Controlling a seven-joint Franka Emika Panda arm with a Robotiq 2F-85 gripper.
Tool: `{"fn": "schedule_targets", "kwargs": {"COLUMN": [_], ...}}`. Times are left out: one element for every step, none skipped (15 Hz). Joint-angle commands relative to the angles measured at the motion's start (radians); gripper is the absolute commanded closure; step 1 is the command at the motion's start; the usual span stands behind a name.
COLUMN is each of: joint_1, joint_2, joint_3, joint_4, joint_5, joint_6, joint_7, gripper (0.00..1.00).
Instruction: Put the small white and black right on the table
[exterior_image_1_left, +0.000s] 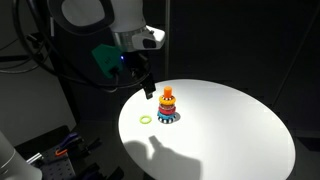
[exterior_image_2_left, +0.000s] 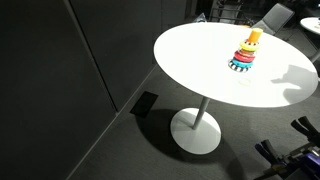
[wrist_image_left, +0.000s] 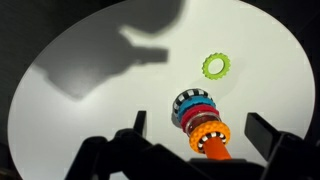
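Observation:
A stacked ring toy (wrist_image_left: 198, 120) stands on the round white table (wrist_image_left: 90, 110). It has an orange post with an orange ring at the top that carries black and white checks (wrist_image_left: 206, 129). Below come dark, red and blue rings, then a black-and-white checkered ring at the base (wrist_image_left: 189, 99). The toy also shows in both exterior views (exterior_image_1_left: 168, 108) (exterior_image_2_left: 245, 55). My gripper (wrist_image_left: 200, 126) is open and empty, hovering above the toy with a finger on each side of it. In an exterior view the gripper (exterior_image_1_left: 147, 90) is just above and beside the toy.
A loose green ring (wrist_image_left: 214, 66) lies flat on the table beside the toy, also seen in an exterior view (exterior_image_1_left: 146, 118). The arm casts a large shadow on the tabletop (wrist_image_left: 140, 45). The table stands on a single pedestal (exterior_image_2_left: 197, 128) with dark floor around it.

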Motion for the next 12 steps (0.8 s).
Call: {"fn": "schedule_targets", "kwargs": {"joint_1": [-0.017,-0.016,-0.015,-0.015,-0.013,-0.014,-0.014,-0.015,-0.015,-0.018,-0.017,-0.016], "joint_2": [0.048,0.059,0.072,0.084,0.100,0.119,0.136,0.157,0.180,0.204,0.229,0.257], "joint_3": [0.039,0.048,0.058,0.068,0.078,0.090,0.102,0.115,0.128,0.141,0.152,0.163], "joint_4": [0.025,0.029,0.035,0.040,0.047,0.056,0.064,0.072,0.081,0.091,0.099,0.112], "joint_5": [0.007,0.005,0.002,-0.001,-0.004,-0.011,-0.016,-0.025,-0.035,-0.049,-0.061,-0.072], "joint_6": [0.012,0.019,0.026,0.037,0.050,0.066,0.078,0.098,0.118,0.141,0.163,0.180], "joint_7": [0.015,0.021,0.028,0.034,0.043,0.056,0.067,0.082,0.099,0.124,0.144,0.166], "gripper": [0.00,0.00,0.00,0.00,0.00,0.00,0.00,0.00,0.00,0.00,0.00,0.00]}}
